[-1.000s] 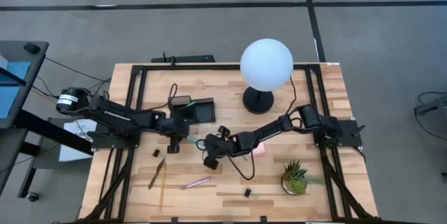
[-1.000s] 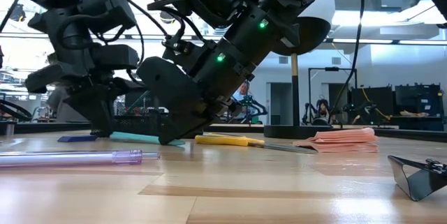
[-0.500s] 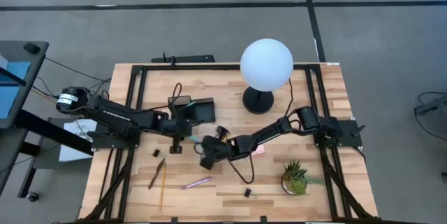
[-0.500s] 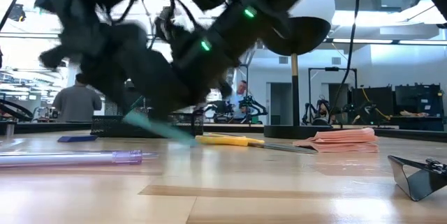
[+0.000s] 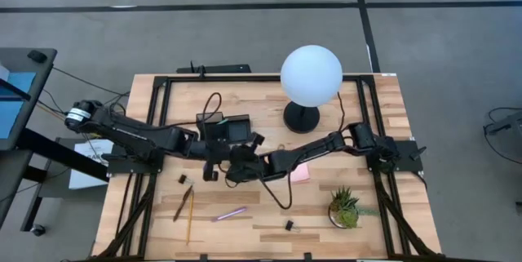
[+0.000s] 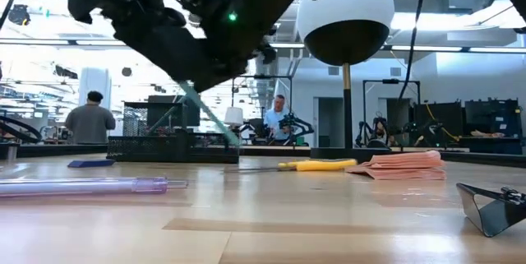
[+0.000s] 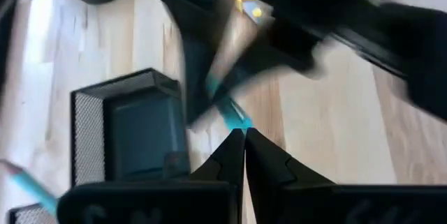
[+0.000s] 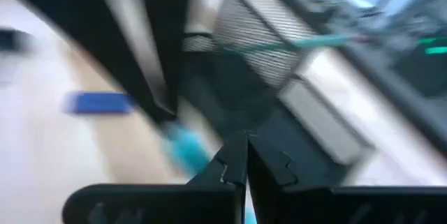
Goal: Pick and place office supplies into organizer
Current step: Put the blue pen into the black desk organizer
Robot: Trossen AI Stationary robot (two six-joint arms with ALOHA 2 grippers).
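From above, my right gripper (image 5: 236, 166) and left gripper (image 5: 210, 164) meet mid-table, just beside the organizer (image 5: 236, 129); level view: my left fingers clench the teal pen (image 6: 205, 113), tilted, lifted above the table (image 6: 329, 215). Left wrist: my fingers (image 7: 230, 155) pressed together, holding the pen.

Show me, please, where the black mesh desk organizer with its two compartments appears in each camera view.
High view: the black mesh desk organizer sits near the table's centre.
Low view: low, left of centre, far across the table.
Left wrist view: just ahead of the fingers.
Right wrist view: blurred, ahead of the fingers.
Shared landmark: the tilted teal pen, close by in every view except the high one.
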